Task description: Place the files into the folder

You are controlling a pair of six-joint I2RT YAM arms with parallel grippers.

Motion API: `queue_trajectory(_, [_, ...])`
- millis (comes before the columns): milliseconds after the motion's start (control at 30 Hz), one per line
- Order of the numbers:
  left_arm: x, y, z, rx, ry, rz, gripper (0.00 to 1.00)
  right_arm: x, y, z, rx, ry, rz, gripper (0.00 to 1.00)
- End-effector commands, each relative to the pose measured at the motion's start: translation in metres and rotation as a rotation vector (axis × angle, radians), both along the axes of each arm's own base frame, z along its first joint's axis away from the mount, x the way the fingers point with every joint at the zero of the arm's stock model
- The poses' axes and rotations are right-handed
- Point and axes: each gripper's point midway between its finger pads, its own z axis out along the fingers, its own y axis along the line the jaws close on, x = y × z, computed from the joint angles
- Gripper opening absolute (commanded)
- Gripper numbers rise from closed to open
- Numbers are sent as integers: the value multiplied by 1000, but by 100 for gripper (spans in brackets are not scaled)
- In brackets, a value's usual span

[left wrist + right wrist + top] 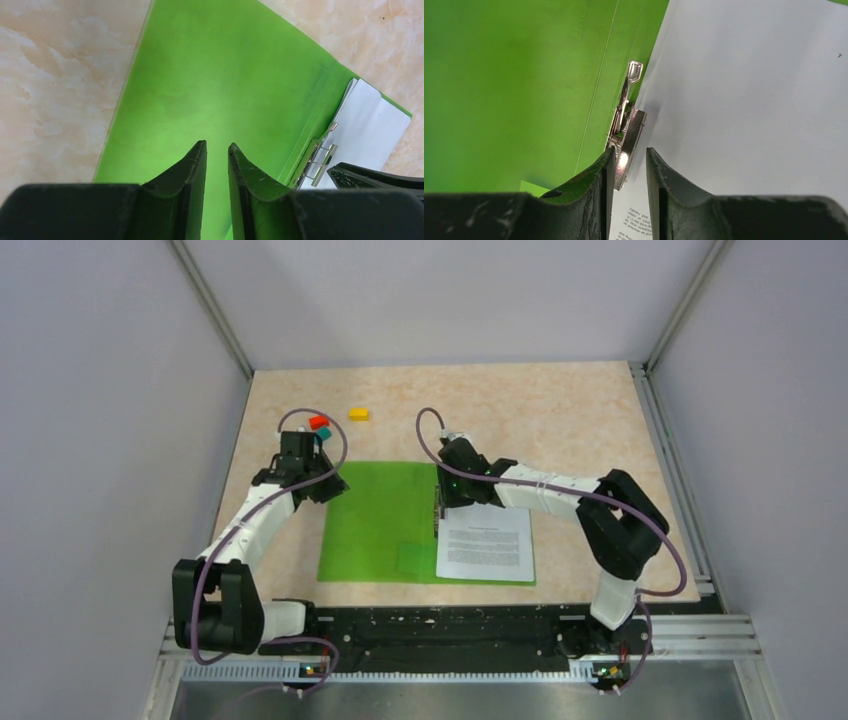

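Observation:
The green folder lies open and flat on the table. The files, white printed sheets, lie on its right half beside the metal clip on the spine. My left gripper hovers over the folder's far left corner, its jaws a narrow gap apart and empty; the left wrist view shows it above the green cover. My right gripper is at the spine's far end. In the right wrist view it is slightly open, straddling the clip at the edge of the files.
A red block, a teal block and a yellow block lie on the table beyond the folder, near the left arm. Grey walls close in the table left, right and behind.

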Motion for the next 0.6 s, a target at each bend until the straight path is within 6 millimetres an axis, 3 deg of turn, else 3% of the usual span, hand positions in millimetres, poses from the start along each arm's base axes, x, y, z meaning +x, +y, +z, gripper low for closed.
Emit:
queue_trajectory(0, [7,2,13,-11,-58,-16,28,5,13,7,-2,-31,10,29])
queue_trajectory(267, [8,14,10,-13,-54,13,28,1,17,1,-9,-23,20,28])
queue_trajectory(567, [6,17,6,-16,-45,22,28,-3,18,-3,-20,-9,32,17])
